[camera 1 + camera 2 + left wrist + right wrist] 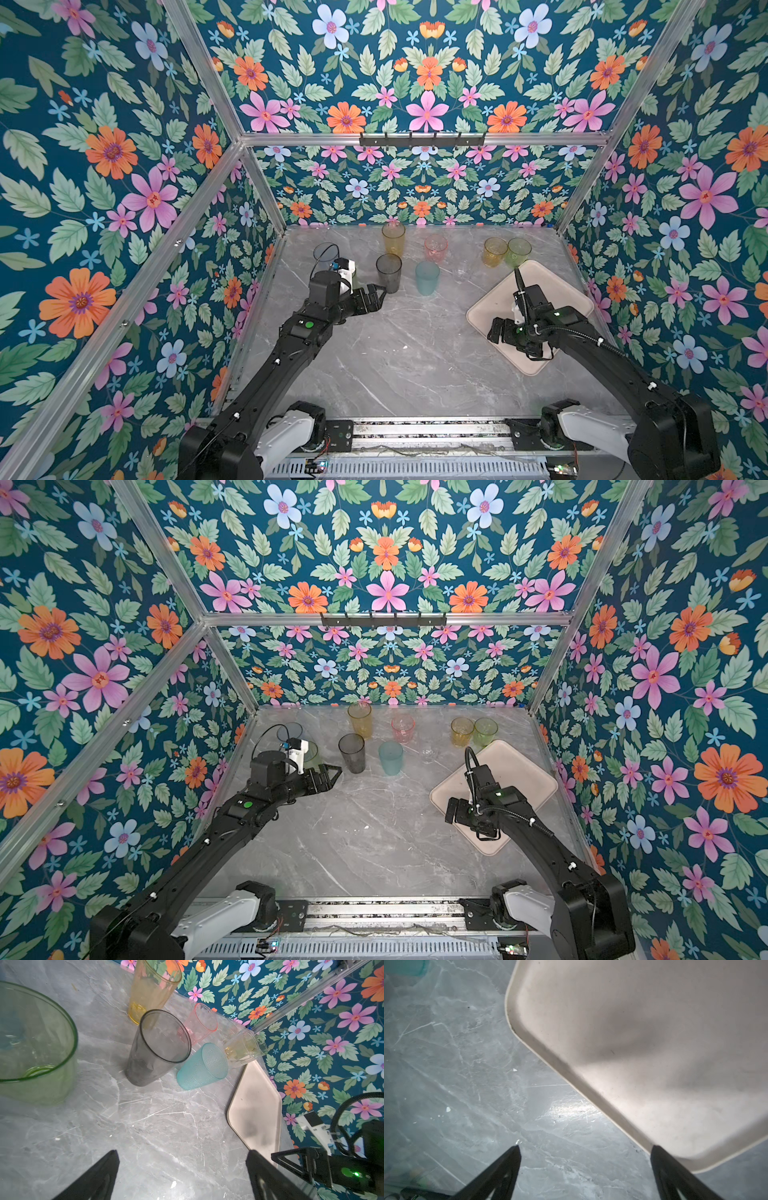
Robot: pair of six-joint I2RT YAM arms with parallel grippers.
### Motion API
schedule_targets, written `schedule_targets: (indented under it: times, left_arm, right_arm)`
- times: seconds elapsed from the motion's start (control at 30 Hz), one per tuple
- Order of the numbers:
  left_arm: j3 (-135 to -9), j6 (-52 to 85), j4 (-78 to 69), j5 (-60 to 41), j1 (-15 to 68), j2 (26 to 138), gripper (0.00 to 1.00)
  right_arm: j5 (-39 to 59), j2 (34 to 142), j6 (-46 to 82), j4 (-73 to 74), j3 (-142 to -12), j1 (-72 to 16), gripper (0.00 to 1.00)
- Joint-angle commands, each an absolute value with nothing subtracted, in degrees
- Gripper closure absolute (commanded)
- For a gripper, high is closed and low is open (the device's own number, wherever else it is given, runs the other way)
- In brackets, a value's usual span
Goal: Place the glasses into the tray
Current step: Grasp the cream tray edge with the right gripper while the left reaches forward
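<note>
Left gripper [377, 293] and right gripper [584, 1152] both gape empty, glasses [435, 248] crowd the table [415, 353] beside the bare tray [559, 282], so reaching the smoky tumbler [388, 272] could topple its teal neighbour [427, 277].

Both top views are bright and evenly lit from above. The floral walls [424, 62] are saturated and not blown out. Wide-angle distortion bows the frame rails [178, 243] toward the edges. The marble tabletop [407, 353] carries only faint, soft shadows.

Right wrist view: soft focus overall. There is a white glare patch on the marble tabletop just beside the tray [654, 1022]. Diffuse grey shadows lie across the tray floor.

Left wrist view: the green glass [35, 1043], nearest the lens, is blurred. The smoky glass [158, 1047] is sharper.
</note>
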State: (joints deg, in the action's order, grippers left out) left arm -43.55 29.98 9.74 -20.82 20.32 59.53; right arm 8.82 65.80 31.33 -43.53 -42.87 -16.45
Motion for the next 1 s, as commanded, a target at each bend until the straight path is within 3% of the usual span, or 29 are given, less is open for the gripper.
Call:
schedule_targets:
  times: [0.0, 0.97]
  left_arm:
    - [-43.95, 29.93, 6.15, -20.68, 21.04, 60.02, 0.02]
    - [-46.04, 27.84, 6.83, -12.92, 27.42, 63.07, 0.01]
  right_arm:
    - [7.37, 66.09, 34.96, -40.02, -40.8, -16.44, 0.01]
    - [8.35, 70.41, 38.79, -34.65, -33.67, -20.88, 0.02]
